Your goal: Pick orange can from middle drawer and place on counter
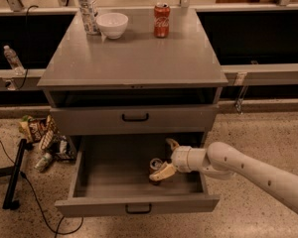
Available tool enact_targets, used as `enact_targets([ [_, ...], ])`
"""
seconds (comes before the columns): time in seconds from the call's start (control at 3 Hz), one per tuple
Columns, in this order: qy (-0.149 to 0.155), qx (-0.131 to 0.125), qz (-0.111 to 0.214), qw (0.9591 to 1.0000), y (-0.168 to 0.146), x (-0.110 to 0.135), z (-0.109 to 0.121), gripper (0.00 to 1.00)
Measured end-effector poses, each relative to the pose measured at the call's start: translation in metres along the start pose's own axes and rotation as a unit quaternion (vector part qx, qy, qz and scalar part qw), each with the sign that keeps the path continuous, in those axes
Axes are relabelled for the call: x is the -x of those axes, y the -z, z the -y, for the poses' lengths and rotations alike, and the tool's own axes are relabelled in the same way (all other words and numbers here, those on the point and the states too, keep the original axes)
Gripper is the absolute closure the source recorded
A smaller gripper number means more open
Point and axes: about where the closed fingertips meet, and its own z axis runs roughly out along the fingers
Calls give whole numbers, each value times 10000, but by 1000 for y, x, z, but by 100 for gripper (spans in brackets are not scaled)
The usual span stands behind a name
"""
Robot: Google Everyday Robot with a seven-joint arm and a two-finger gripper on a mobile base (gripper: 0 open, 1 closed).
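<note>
The orange can (154, 165) stands upright in the open middle drawer (137, 205), right of its centre. My gripper (167, 158) reaches into the drawer from the right, with the white arm (248, 172) behind it. It is open: one cream fingertip (162, 172) lies against the can's front, the other (172, 144) is behind and right of it. The can's lower part is hidden by the front finger. The counter (134, 58) is the grey cabinet top above.
On the counter's back edge stand a red cola can (161, 20), a white bowl (112, 25) and a clear plastic bottle (88, 9). The drawer front above (135, 117) is closed. Litter (42, 138) and a black stand (12, 175) lie on the floor at left.
</note>
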Motion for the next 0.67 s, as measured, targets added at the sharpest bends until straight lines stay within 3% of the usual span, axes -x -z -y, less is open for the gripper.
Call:
enact_targets([
  [0.67,-185,-55,-220,9996,-3,-40,1,0],
])
